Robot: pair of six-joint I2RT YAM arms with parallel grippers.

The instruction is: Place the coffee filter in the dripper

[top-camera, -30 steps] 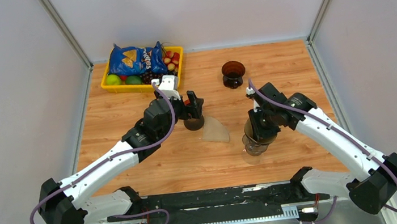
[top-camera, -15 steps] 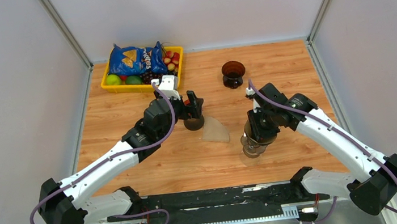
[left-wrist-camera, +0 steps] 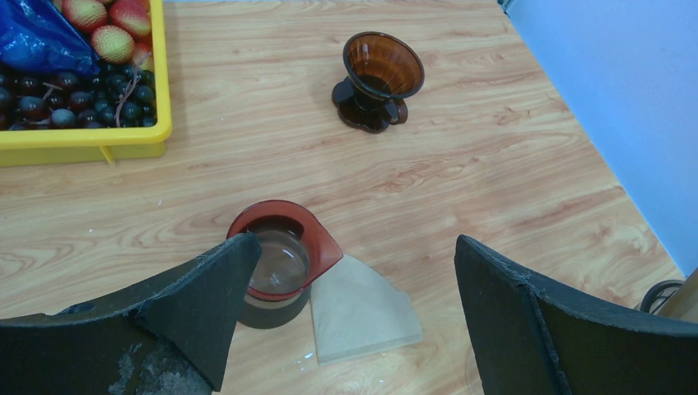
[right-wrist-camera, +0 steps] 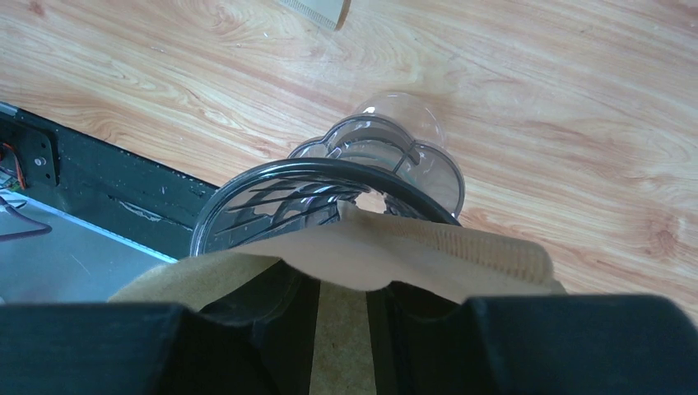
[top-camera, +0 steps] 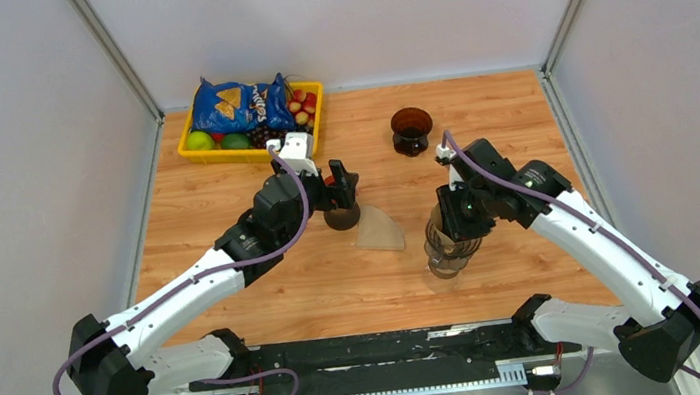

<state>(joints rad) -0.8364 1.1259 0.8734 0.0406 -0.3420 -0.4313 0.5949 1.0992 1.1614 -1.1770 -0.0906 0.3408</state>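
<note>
My right gripper [top-camera: 451,228] is easing open on a tan paper coffee filter [right-wrist-camera: 411,255] and holds it just above the mouth of a clear ribbed dripper [right-wrist-camera: 272,202], which stands on the table in front of the right arm [top-camera: 444,258]. In the right wrist view the gripper [right-wrist-camera: 342,288] has the filter's paper between its jaws. My left gripper [left-wrist-camera: 355,247] is open and empty, hovering over a red-rimmed glass carafe [left-wrist-camera: 284,251] and a flat stack of filters [left-wrist-camera: 362,309] beside it. A brown dripper [top-camera: 411,127] stands empty at the back.
A yellow tray [top-camera: 195,156] with a blue snack bag, grapes and fruit sits at the back left. The carafe [top-camera: 342,219] and filter stack [top-camera: 380,229] lie mid-table between the arms. Grey walls enclose the table on three sides.
My right wrist has shifted a little up and to the right while still holding the filter over the clear dripper. The left arm has not moved.
</note>
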